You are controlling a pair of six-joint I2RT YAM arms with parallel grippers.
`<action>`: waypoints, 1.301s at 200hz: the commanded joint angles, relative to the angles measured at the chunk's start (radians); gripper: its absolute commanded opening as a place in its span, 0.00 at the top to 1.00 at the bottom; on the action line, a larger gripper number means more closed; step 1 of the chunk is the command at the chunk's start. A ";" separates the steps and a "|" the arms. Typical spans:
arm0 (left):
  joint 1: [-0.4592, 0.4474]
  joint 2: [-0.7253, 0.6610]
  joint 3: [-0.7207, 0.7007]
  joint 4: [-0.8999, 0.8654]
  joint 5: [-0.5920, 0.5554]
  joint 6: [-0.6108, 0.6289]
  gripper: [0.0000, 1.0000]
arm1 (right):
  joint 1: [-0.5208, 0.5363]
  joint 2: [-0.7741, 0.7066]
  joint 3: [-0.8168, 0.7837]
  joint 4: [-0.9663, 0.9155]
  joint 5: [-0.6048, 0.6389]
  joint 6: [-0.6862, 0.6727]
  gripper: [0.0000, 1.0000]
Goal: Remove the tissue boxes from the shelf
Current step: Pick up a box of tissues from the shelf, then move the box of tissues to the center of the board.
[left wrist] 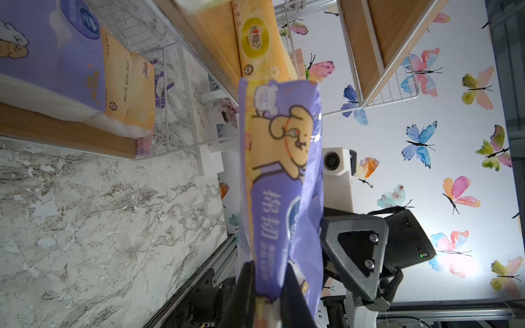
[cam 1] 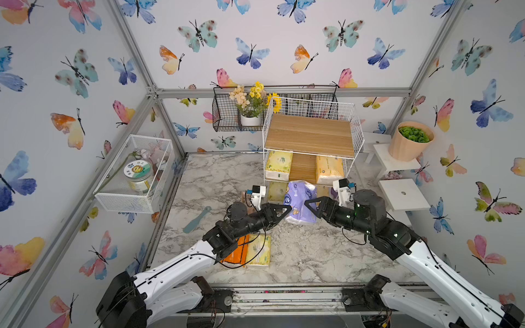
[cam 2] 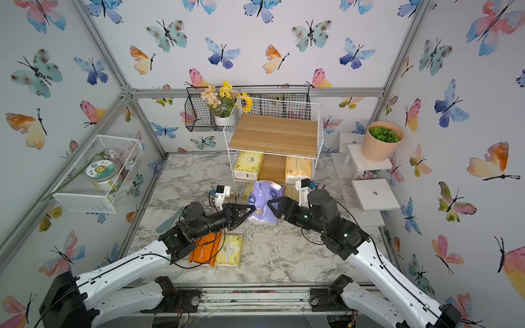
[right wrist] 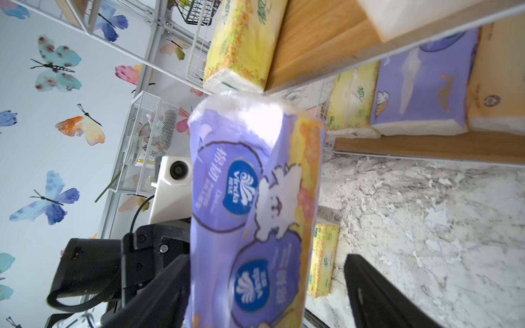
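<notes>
Right now, the shelf (cam 1: 311, 133) stands at the back of the table (cam 1: 312, 255). Its open side faces your arms, likely so you can reach in. The held purple pack (cam 1: 300, 203) is out of the shelf, just in front of the bottom board and between your two grippers. I cannot tell if its low end touches the table. Your left gripper (cam 1: 287, 209) has its fingers squeezed narrow on one end of that pack, pinching the wrapper. Your right gripper (cam 1: 309, 208) has its fingers spread wide, one on each side of the pack and not squeezing. So I think the left one alone holds it.

Now the things that hold other things. The shelf's top board is bare. The middle board holds the upper yellow-green pack (cam 1: 279, 166) and the upper light orange pack (cam 1: 329, 169), with a gap between them. The bottom board holds three in a row: the lower yellow-green pack (right wrist: 352, 108), the lower purple pack (right wrist: 420, 93) and the lower light orange pack (right wrist: 500, 79). So you have five left to take out. The bright orange pack (cam 1: 237, 251) and the table yellow-green pack (cam 1: 259, 251) lie side by side on the table near you, likely your put-down spot. The black wire basket (cam 1: 224, 125) holds a flower pot (cam 1: 250, 119). The white mesh basket (cam 1: 125, 203) holds a jar (cam 1: 139, 176).
</notes>
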 commanded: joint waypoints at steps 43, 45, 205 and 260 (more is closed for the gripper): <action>-0.002 -0.042 -0.069 0.201 0.063 -0.068 0.94 | -0.079 0.018 -0.054 0.248 -0.278 0.043 0.41; -0.001 -0.043 -0.071 0.202 0.063 -0.070 0.94 | -0.079 0.020 -0.054 0.251 -0.282 0.043 0.42; -0.001 -0.280 0.003 -0.547 -0.457 -0.017 0.08 | -0.075 0.057 -0.117 -0.057 -0.252 -0.184 0.95; 0.005 -0.287 0.039 -0.763 -0.608 -0.053 0.08 | 0.025 0.082 -0.369 0.160 -0.169 -0.071 0.94</action>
